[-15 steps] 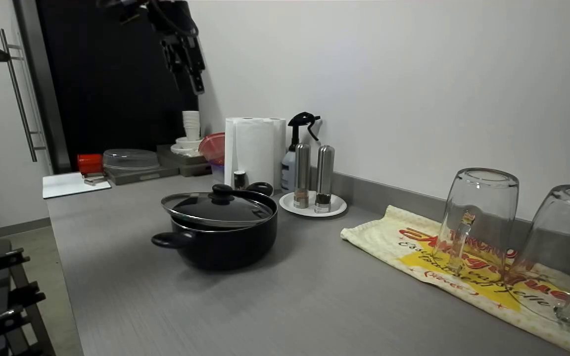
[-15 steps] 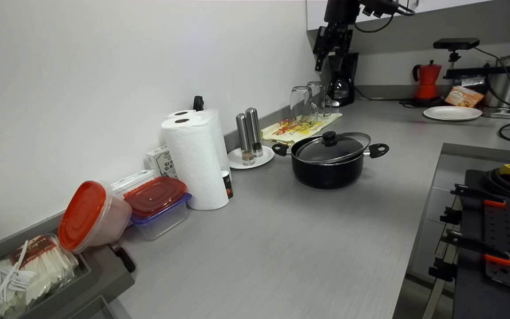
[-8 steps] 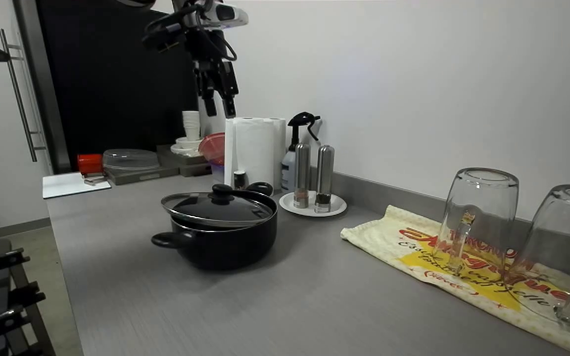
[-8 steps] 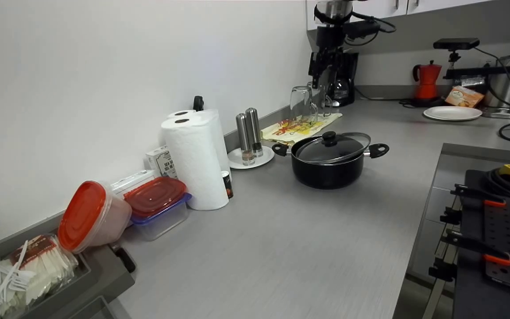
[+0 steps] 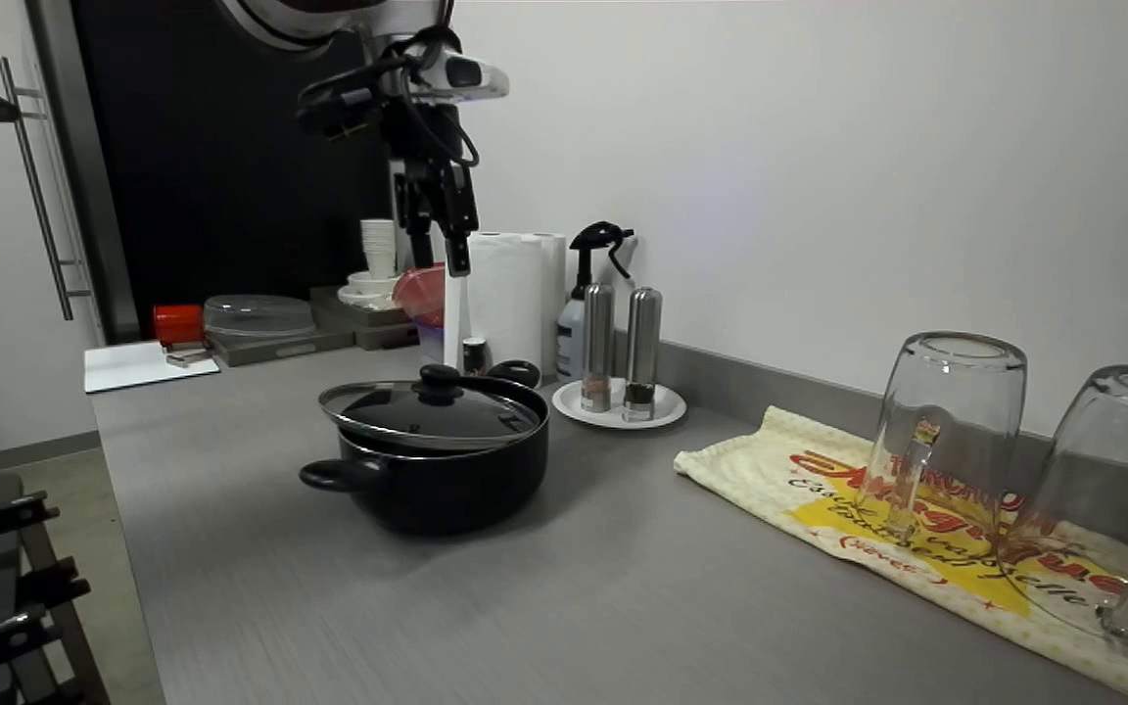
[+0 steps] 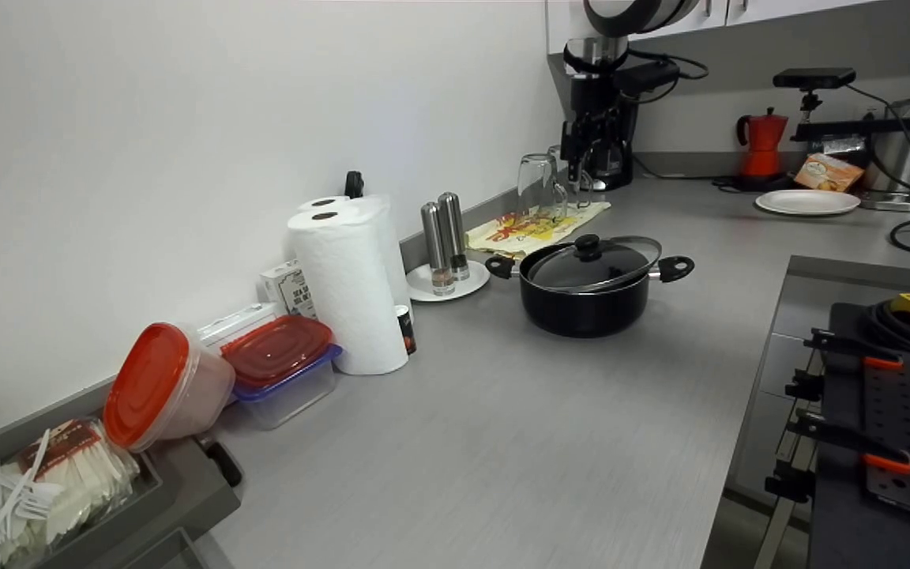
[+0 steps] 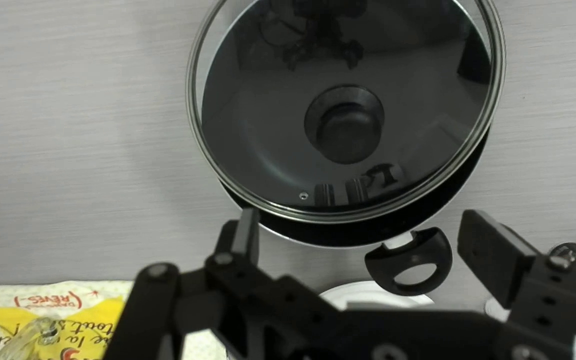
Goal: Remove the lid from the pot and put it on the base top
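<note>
Gripper (image 5: 441,257): hung above the pot (image 6: 584,312), pointed down, with a good bit of air between it and the lid (image 6: 593,265) in both exterior views.
Fingers (image 7: 493,255): spread wide apart; in the wrist view, one pot handle (image 7: 430,245) is framed in the gap.
Lid: still on the pot but parked kinda crooked, tilted and off-centre. One edge is poked out past the pot on the side away from the wall (image 6: 186,118), and a dark sliver of the pot's inside is left uncovered on the wall side.
Knob (image 7: 349,132): black, fixed in the middle of the lid, over the pot.
Pot: planted on the grey countertop (image 6: 502,442), its two handles pointed opposite ways.
White plate (image 5: 667,406): set just beside the pot, wall side, with two tall mills (image 5: 644,338) stood upright on it.
Yellow-and-red cloth (image 5: 799,490): laid out near the pot, along the wall.
Glass mugs (image 5: 956,441): two of them, plonked on the cloth, well apart from the pot.
Paper towel rolls (image 6: 352,292): stood by the wall, farther from the pot than the plate.
Spray bottle (image 5: 574,328): tucked just beside the rolls, likewise farther from the pot.
</note>
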Controlling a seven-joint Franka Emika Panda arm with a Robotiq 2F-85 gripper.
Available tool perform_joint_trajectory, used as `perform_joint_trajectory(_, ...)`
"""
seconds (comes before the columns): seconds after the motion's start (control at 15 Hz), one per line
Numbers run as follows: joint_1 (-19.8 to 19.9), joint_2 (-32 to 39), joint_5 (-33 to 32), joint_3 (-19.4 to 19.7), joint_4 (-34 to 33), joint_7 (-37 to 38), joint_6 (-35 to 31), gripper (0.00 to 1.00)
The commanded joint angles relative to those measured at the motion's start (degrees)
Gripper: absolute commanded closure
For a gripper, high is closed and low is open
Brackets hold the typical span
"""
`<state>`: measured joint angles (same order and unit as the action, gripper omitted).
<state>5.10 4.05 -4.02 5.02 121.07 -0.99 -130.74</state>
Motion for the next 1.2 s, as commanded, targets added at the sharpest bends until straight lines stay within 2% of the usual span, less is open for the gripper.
perform_joint_trajectory(0.0,-0.36,0.84,-0.23,-0.18,0.55,1.42,1.63,0.0)
perform_joint_trajectory(0.53,-0.44,8.21,0.27,-0.17,-0.21,3.08,0.17,0.0)
perform_joint_trajectory(1.13,-0.75,19.08,0.19,-0.03,-10.81,4.99,-2.86,0.0)
